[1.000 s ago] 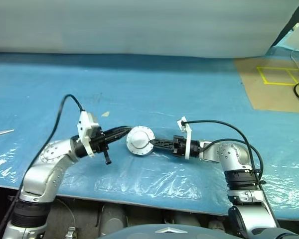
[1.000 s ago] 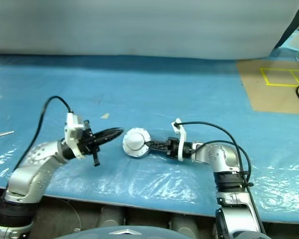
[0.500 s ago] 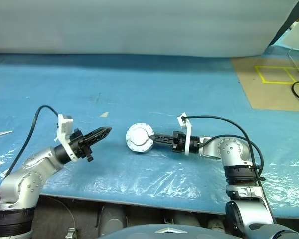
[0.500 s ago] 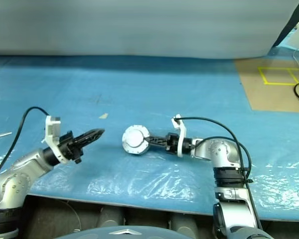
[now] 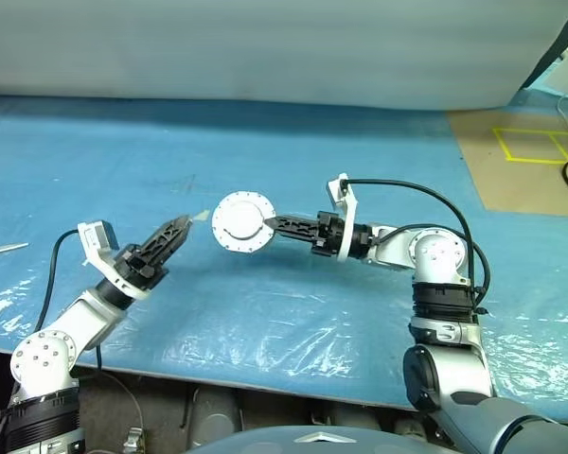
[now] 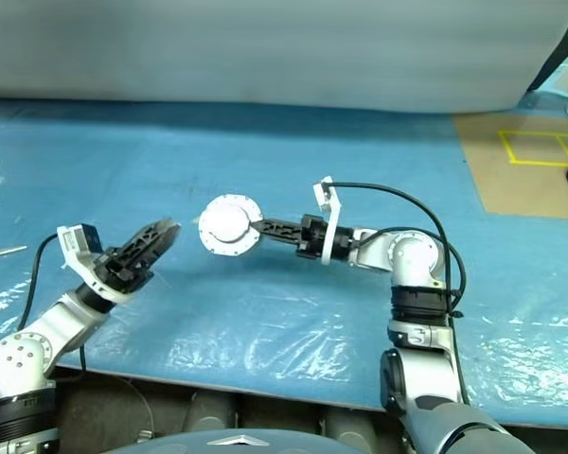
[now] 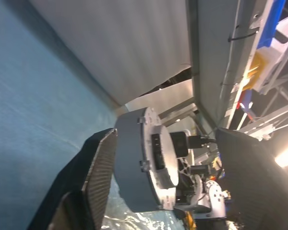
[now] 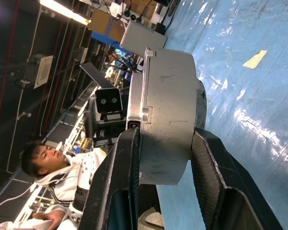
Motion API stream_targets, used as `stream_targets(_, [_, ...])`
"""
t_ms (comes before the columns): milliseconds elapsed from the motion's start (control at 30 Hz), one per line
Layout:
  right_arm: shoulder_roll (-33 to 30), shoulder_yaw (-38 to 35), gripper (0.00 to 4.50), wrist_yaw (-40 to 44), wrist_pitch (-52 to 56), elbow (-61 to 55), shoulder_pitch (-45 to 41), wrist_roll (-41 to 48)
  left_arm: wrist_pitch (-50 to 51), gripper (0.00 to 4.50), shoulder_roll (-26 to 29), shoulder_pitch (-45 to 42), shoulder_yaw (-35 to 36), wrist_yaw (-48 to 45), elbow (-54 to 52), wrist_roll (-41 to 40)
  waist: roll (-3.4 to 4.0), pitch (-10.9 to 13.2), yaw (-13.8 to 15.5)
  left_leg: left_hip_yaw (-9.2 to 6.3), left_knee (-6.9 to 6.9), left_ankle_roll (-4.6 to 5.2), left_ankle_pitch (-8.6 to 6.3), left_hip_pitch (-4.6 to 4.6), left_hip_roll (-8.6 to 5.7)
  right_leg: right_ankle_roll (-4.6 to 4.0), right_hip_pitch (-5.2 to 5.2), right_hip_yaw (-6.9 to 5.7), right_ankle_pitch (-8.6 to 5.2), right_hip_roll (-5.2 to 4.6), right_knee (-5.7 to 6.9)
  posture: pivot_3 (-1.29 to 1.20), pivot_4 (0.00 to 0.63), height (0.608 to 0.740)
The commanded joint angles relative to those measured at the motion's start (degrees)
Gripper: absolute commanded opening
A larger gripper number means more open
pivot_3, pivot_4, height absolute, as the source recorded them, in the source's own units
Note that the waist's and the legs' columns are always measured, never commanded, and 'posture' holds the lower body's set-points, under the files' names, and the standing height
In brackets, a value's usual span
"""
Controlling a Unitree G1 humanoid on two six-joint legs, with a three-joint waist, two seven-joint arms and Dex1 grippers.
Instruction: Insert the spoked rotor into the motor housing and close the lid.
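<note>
Holding the motor housing clear of the blue-covered table, the right gripper clamps it by both flat faces, wall showing in the right wrist view; assy appears closed, lid seated on one face, rotor not visible. Left gripper stands just beside the unit, apart from it, fingers spread, nothing in them. Risks, by judgement: grip sits near the rim, so unit could pivot or slip during transfer; lid could unseat if the left jaws knock its edge.

Motor housing above table, between left hand and right hand.
</note>
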Motion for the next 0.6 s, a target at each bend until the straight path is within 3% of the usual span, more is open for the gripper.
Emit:
stream_targets(33, [0.7,-3.0,1.16,0.4,-1.0,-0.6,-3.3,3.7,1.1,4.47,0.4,0.9,1.1,0.4,-0.8,-3.6,0.0,0.0,0.0,-0.01,0.01,0.0,0.0,0.0,0.0,0.01,0.0,0.0,0.0,0.0,0.0,0.0,0.15,0.74])
stream_targets(600, [2.5,-4.1,1.16,-2.5,-0.5,-0.8,-5.0,5.3,1.3,4.47,-4.9,-3.8,-5.3,3.6,3.2,0.0,-0.01,0.0,0.7,-0.09,0.28,-0.01,0.0,-0.08,0.0,0.11,0.02,-0.01,0.06,-0.01,0.09,0.0,0.15,0.74])
